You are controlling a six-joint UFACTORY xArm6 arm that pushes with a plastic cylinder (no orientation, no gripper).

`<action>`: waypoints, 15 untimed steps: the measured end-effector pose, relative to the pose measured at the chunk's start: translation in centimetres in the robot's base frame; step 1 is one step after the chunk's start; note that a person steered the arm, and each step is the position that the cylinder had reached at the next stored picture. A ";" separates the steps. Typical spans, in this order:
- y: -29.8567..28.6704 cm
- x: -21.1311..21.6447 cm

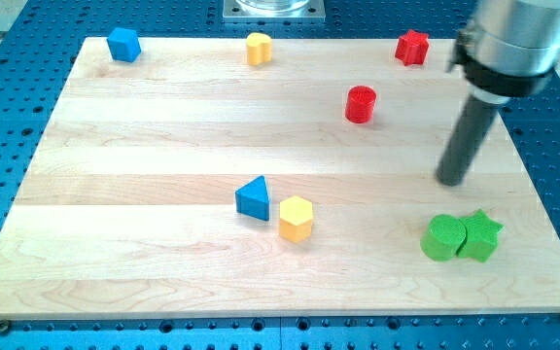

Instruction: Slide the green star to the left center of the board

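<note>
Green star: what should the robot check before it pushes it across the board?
1. Star found: ok. The green star sits near the view's bottom right.
2. Star free to slide alone: not ok. A green round block touches its left side, right in the push direction.
3. Tip position: not ok. My tip is above the two green blocks, not on the star's right side.
4. Tip clear of blocks: ok, it touches none.
5. Path to left center: cannot tell. The blue triangle and yellow hexagon lie mid-board, perhaps near the route.
</note>
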State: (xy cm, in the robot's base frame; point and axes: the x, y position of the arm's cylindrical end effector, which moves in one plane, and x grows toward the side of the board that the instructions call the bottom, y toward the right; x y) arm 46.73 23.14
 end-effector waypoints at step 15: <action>-28.9 -3.2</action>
State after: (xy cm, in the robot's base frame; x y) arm 43.54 -5.76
